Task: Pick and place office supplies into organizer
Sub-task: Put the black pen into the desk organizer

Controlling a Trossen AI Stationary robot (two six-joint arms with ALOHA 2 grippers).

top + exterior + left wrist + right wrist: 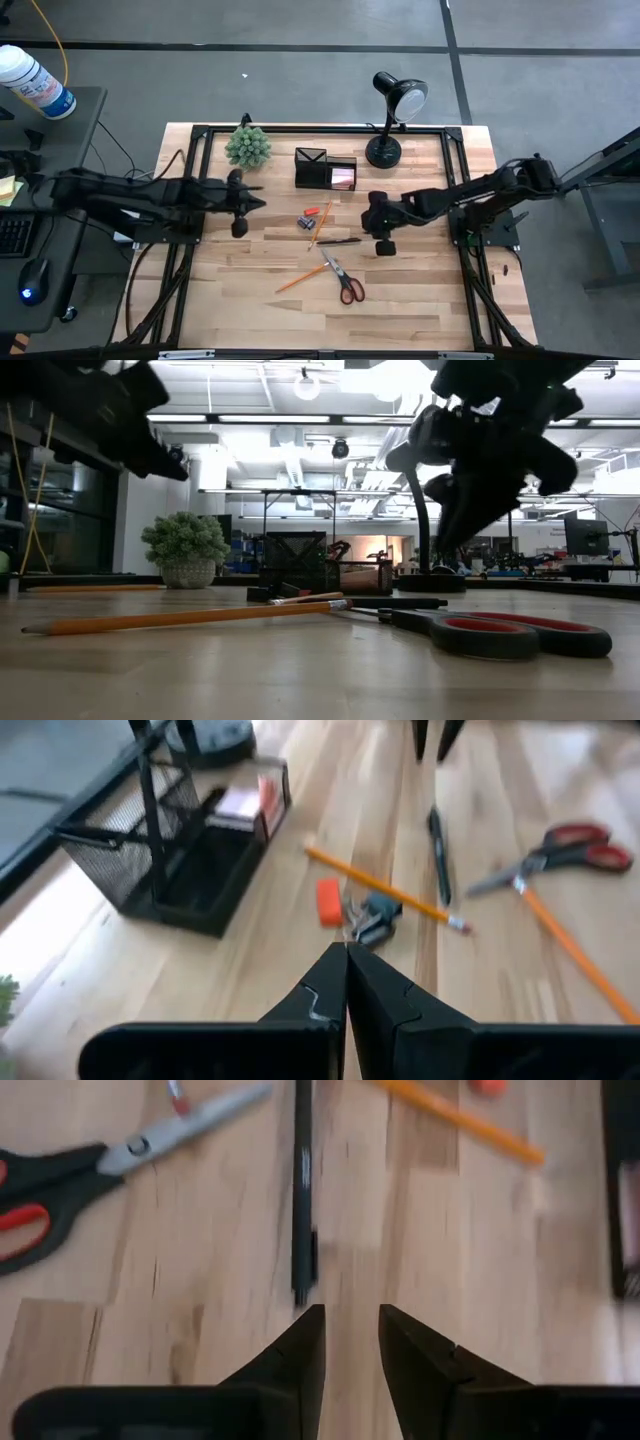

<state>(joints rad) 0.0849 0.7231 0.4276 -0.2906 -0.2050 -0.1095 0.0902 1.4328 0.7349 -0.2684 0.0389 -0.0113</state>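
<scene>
The black mesh organizer (322, 168) stands at the table's far middle, with a pink sticky-note pad (343, 178) in its lower compartment. On the wood lie an orange eraser (329, 901), a dark clip (377, 916), two orange pencils (320, 224) (300, 281), a black pen (302, 1190) and red-handled scissors (346, 280). My left gripper (347, 972) is shut and hovers left of the eraser and clip. My right gripper (352, 1328) is open and hangs above the table just short of the pen's right end.
A green spiky plant ball (248, 146) sits left of the organizer and a black desk lamp (392, 118) to its right, both at the far edge. Bare wood lies near the table's near edge and to the scissors' left and right.
</scene>
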